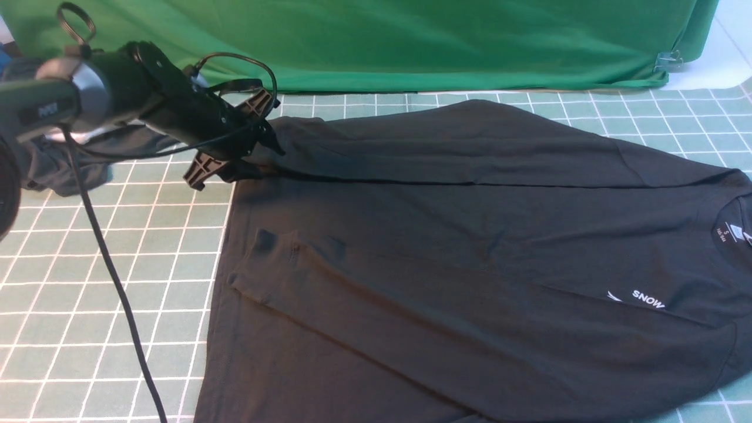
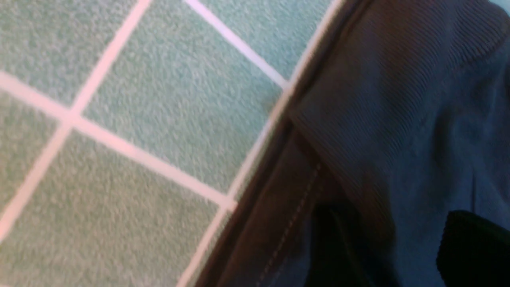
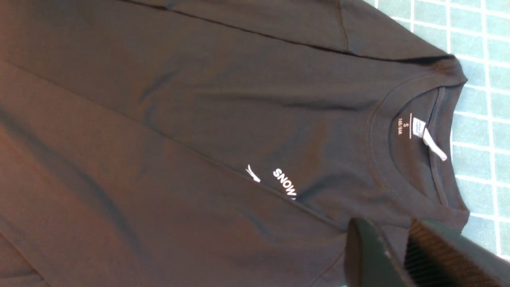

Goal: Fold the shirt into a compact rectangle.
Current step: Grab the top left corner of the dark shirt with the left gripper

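Observation:
The black shirt [image 1: 440, 235] lies flat on the green grid mat [image 1: 88, 294], collar to the right, both long sleeves laid across the body. Its white "SNOW" print [image 1: 648, 298] and neck label [image 3: 418, 127] show. My left gripper [image 1: 252, 155] is at the shirt's far left corner, jaws apart over the cloth; the left wrist view shows a ribbed cuff [image 2: 378, 99] and a stitched hem just ahead of the left gripper [image 2: 402, 239]. My right gripper [image 3: 384, 229] is out of the front view; it hovers above the shoulder near the collar, jaws narrowly apart, holding nothing.
A smaller dark grey garment [image 1: 76, 158] is bunched at the far left behind the left arm. The green backdrop cloth [image 1: 382, 41] hangs along the back with a metal clip [image 1: 670, 59] at its right end. The left arm's black cable [image 1: 117, 282] trails over the mat.

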`<act>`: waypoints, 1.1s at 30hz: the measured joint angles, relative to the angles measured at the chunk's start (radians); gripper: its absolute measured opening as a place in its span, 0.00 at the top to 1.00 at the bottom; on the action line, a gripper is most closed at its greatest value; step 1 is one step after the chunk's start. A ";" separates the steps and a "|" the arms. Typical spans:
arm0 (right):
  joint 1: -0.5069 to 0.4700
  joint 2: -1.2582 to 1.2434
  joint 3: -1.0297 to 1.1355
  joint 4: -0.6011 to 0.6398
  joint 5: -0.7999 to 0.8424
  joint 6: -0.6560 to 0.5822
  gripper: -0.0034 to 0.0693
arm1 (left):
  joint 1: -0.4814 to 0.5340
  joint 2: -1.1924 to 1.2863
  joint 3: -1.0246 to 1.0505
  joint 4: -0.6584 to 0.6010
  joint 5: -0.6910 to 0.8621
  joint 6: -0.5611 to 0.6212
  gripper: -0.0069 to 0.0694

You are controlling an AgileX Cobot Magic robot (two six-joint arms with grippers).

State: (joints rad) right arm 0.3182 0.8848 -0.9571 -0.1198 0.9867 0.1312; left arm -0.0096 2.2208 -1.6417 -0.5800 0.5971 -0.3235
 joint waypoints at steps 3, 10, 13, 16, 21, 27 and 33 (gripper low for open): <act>0.000 0.000 0.000 0.000 -0.002 0.003 0.74 | 0.000 0.009 0.000 -0.017 -0.010 0.003 0.47; 0.000 0.000 0.000 0.000 -0.010 0.015 0.73 | -0.001 0.016 0.000 -0.084 -0.074 -0.024 0.47; 0.000 0.000 0.000 0.000 -0.010 0.025 0.73 | -0.001 0.016 0.000 -0.104 -0.120 -0.034 0.47; 0.000 0.000 0.000 0.000 -0.010 0.028 0.72 | -0.001 0.016 0.000 -0.106 -0.139 -0.037 0.47; 0.000 0.000 0.000 0.000 -0.010 0.029 0.71 | -0.001 0.018 0.000 -0.109 -0.149 -0.041 0.47; 0.000 0.000 0.000 0.000 -0.012 0.029 0.71 | -0.001 0.050 -0.004 -0.181 -0.116 -0.092 0.47; 0.000 0.000 0.000 0.000 -0.012 0.030 0.70 | 0.000 0.060 -0.011 -0.214 -0.113 -0.086 0.50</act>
State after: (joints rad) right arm 0.3182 0.8848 -0.9571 -0.1198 0.9752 0.1616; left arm -0.0096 2.2808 -1.6531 -0.7944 0.4840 -0.4096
